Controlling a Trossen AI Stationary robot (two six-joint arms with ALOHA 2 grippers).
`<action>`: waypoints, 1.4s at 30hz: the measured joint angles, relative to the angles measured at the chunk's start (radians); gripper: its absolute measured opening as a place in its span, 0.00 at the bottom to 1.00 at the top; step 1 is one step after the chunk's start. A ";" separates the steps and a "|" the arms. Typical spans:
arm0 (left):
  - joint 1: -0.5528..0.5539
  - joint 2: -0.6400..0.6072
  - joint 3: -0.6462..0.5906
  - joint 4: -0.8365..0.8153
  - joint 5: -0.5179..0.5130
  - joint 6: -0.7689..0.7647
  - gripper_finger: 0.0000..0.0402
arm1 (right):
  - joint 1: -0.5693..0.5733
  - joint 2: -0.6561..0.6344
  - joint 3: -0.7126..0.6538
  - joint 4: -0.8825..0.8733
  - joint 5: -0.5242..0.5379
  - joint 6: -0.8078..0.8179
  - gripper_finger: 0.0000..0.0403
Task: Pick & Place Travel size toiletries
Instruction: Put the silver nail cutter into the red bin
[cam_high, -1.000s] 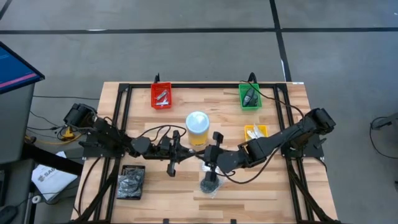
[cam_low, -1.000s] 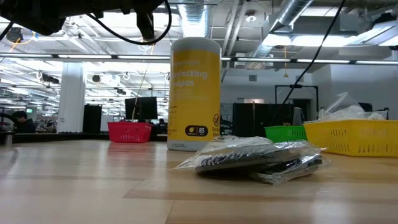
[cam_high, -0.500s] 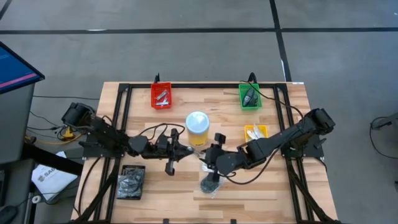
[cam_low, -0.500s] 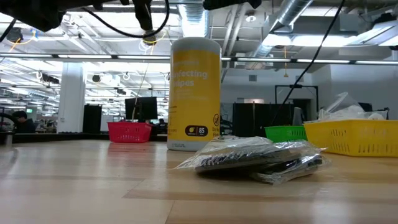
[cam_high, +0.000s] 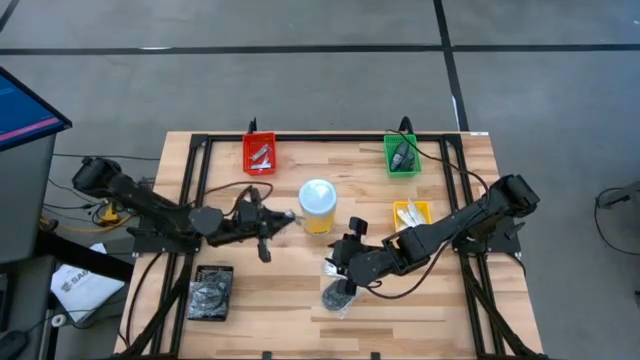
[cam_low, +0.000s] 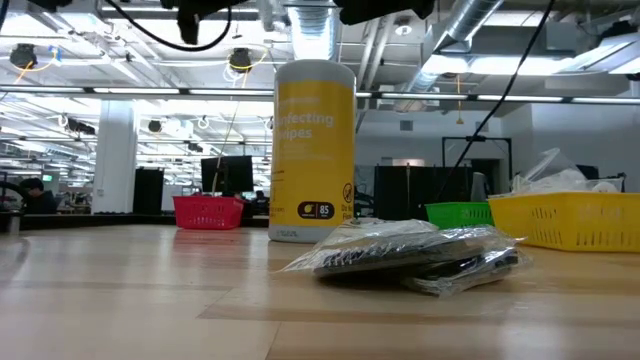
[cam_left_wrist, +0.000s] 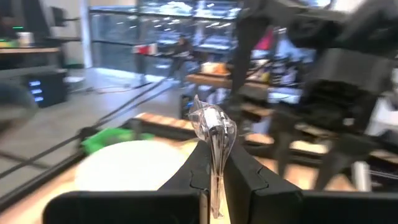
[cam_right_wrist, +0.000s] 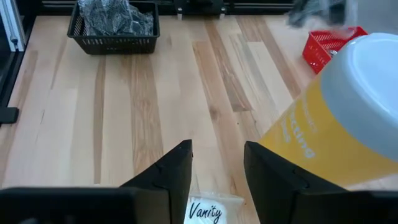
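My left hand (cam_left_wrist: 212, 163) pinches a small clear packet (cam_left_wrist: 213, 132) above the pale wooden worktop (cam_high: 290, 295) beside the yellow tub (cam_high: 318, 206); my right hand (cam_right_wrist: 217, 168) hangs spread over a white sachet (cam_right_wrist: 211, 211), open-ceilinged workshop beyond

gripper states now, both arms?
Left gripper: shut on a small clear packet.
Right gripper: open, empty, above a white sachet.

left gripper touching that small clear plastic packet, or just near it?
Touching. The left wrist view shows the left gripper shut on the small clear plastic packet, whose lower edge is pinched between the two dark fingers.
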 joint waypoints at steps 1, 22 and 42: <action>0.000 -0.023 0.000 -0.037 -0.027 -0.003 0.02 | 0.000 0.000 0.000 0.000 0.000 0.000 0.33; 0.423 -0.175 -0.001 -0.643 -0.098 -0.264 0.02 | -0.001 0.000 0.000 0.002 0.002 -0.003 0.32; 0.891 0.008 0.000 -0.672 0.157 -0.278 0.02 | -0.003 0.001 0.000 0.002 0.003 -0.003 0.32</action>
